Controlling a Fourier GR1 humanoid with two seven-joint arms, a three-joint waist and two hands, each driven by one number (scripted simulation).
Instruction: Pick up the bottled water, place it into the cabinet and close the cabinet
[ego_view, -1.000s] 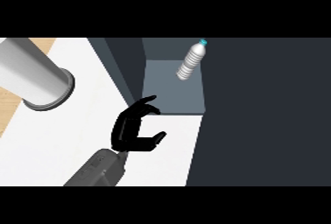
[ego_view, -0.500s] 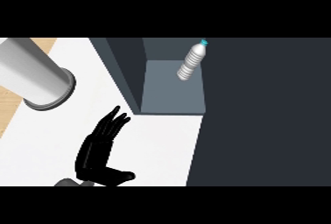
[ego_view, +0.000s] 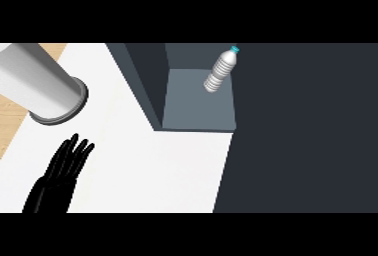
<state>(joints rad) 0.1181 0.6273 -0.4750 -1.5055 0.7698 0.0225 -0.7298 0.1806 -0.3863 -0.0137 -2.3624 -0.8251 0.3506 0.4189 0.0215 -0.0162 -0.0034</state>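
The clear plastic water bottle (ego_view: 220, 70) already stands inside the dark grey cabinet (ego_view: 198, 107) at upper centre; closing remains. The black robot hand (ego_view: 63, 172), lower left, has straight, empty fingers.

The bottle (ego_view: 221, 71) stands inside the cabinet (ego_view: 199, 107), toward the back of its floor and near its right wall. The cabinet sits on the tabletop (ego_view: 148, 165), at the far side, right of centre. Left of the cabinet, well apart from it, a cylinder (ego_view: 40, 85) stands at the far left. Nearer, at the lower left, a hand (ego_view: 63, 172) hangs over the tabletop with its fingers (ego_view: 77, 150) straight, pointing toward the cylinder.
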